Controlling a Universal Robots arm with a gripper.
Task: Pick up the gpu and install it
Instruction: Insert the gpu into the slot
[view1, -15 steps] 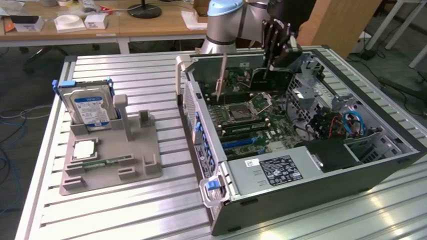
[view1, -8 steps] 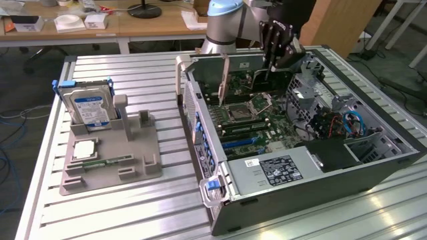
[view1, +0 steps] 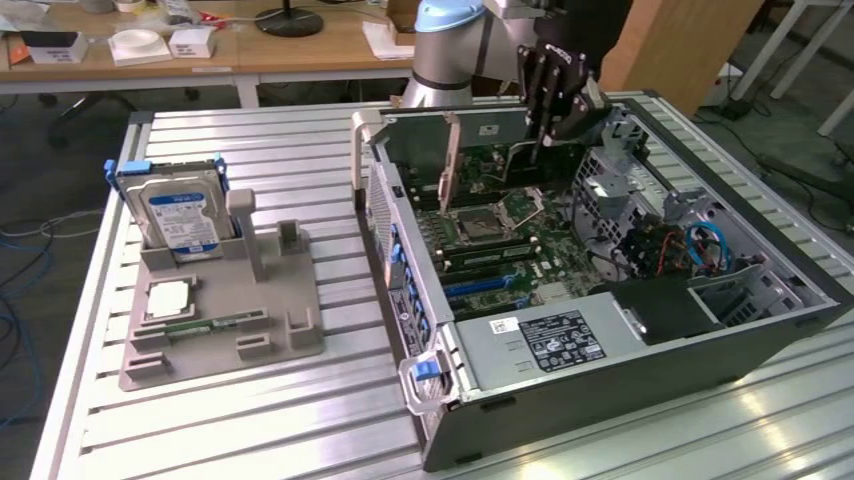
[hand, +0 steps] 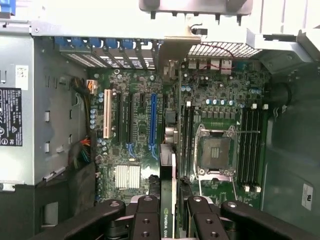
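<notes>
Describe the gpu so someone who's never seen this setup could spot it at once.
Find the open computer case. Over it, the black gripper clamps the gpu above the motherboard. It is a thin flat card on edge, unlike the boxy blue-labelled hard drive on the grey stand.

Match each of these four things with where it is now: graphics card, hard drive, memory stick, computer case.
Things:
1. graphics card
2. hard drive
3. memory stick
4. computer case

Places:
A. standing upright in the grey stand
B. lying open on the slatted table
C. held in the gripper above the motherboard
D. lying flat on the base of the stand

Pairs: 1-C, 2-A, 3-D, 4-B
</notes>
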